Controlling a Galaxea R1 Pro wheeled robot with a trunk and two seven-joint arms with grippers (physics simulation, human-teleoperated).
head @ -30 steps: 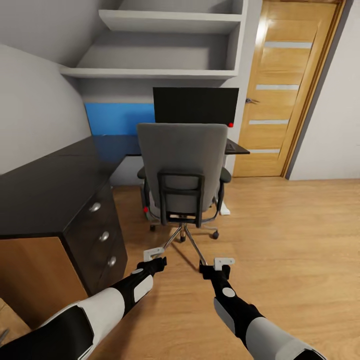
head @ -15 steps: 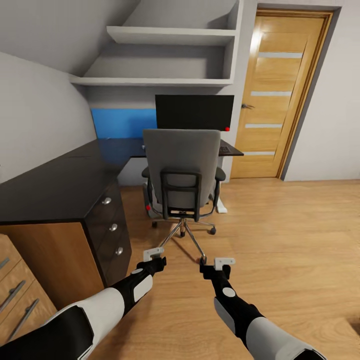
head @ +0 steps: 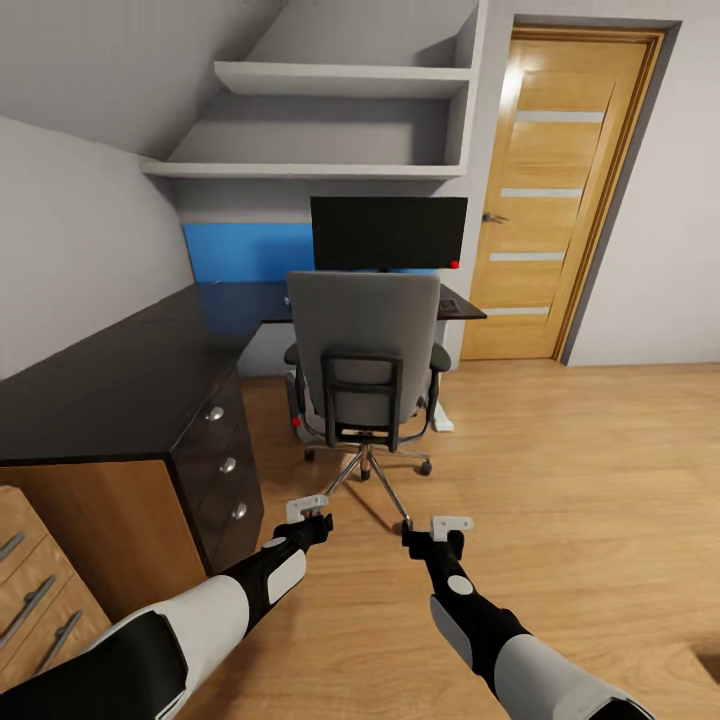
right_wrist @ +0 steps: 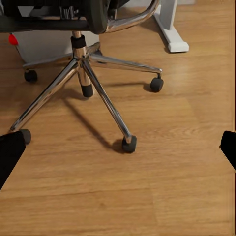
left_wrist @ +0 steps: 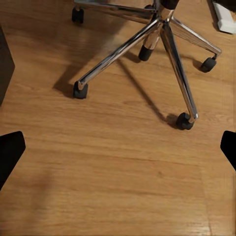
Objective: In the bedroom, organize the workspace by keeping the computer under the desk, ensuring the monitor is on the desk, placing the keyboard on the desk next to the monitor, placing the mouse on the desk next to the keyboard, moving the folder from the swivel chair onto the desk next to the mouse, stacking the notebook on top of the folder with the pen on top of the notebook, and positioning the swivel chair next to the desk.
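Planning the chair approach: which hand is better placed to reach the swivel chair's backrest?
Roughly even, slightly the right. The swivel chair stands straight ahead with its back to the robot. The right hand sits nearer under its centre, while the left hand is offset toward the desk. Both hands are open and empty.

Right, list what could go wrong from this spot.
1. The swivel chair has its back to the robot, hiding its seat, so reaching anything there likely means going around.
2. Its chrome base sits on casters just ahead of both open grippers, left and right; a bump could roll it into the desk.
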